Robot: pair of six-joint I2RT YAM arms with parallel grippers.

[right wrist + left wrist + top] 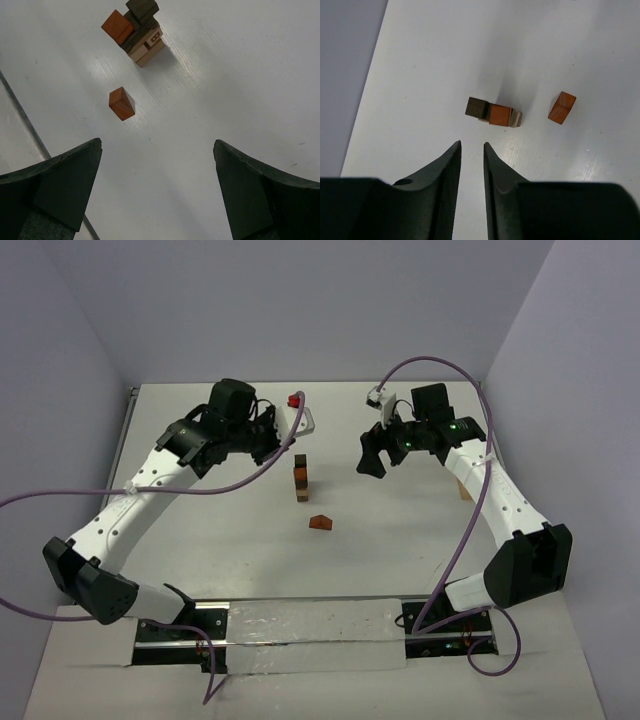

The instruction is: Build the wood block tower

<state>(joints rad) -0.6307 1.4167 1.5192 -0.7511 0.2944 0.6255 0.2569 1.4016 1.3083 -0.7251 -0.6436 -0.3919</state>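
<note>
The wood block tower (300, 480) stands mid-table, a narrow stack of tan, dark brown and reddish blocks. The left wrist view shows the tower (492, 113) from above, and in the right wrist view the tower (139, 30) is at the top. A loose reddish block (320, 523) lies just in front of it, alone on the table (562, 107) (122, 103). My left gripper (286, 445) (472, 145) hovers beside the tower's top, to its left. Its jaws are a narrow gap apart with nothing between them. My right gripper (372, 462) (157, 144) is wide open and empty, to the tower's right.
A small red object (294, 400) with a white loop is part of my left gripper's mount. A tan piece (462, 487) peeks out from behind the right arm. A metal rail (310, 618) runs along the near edge between the arm bases.
</note>
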